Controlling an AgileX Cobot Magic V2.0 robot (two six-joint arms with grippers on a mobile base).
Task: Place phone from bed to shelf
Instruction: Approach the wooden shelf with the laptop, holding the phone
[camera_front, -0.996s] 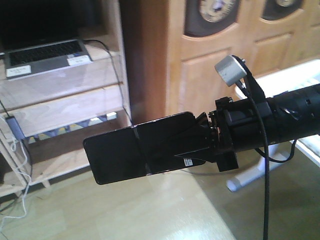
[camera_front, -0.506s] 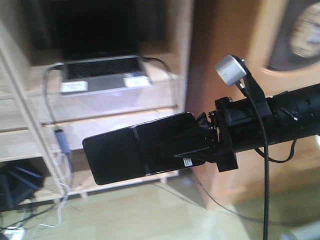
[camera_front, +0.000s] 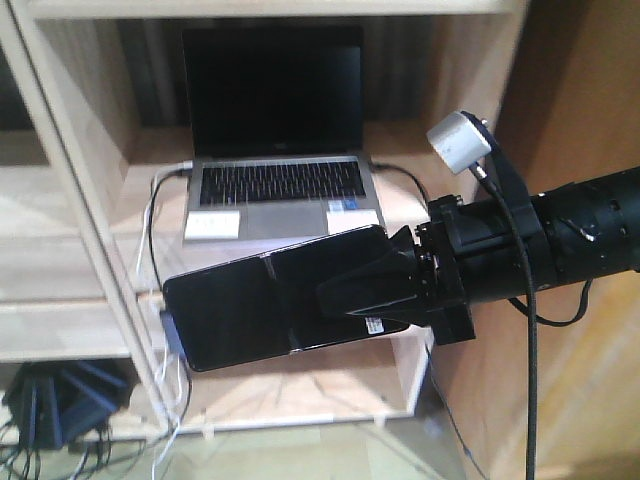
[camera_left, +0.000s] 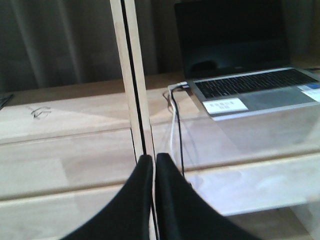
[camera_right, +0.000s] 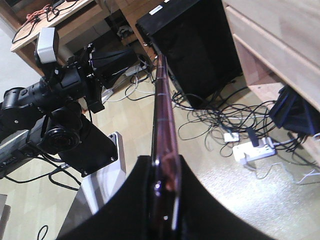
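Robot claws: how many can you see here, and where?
2. The right gripper clamps the phone in front of the laptop on the shelf; the left gripper, shut and empty, points at a shelf upright.

The front view faces the shelf head-on, close behind the right claw. The left wrist view, along the left claw, shares that shelf and laptop. The right wrist view looks down the phone to the floor.

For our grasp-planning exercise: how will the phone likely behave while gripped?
Probably stiff: the phone juts unsupported from the right gripper without sagging. Likely slippery: its face looks glossy. Held at one end only, it may pivot if bumped.
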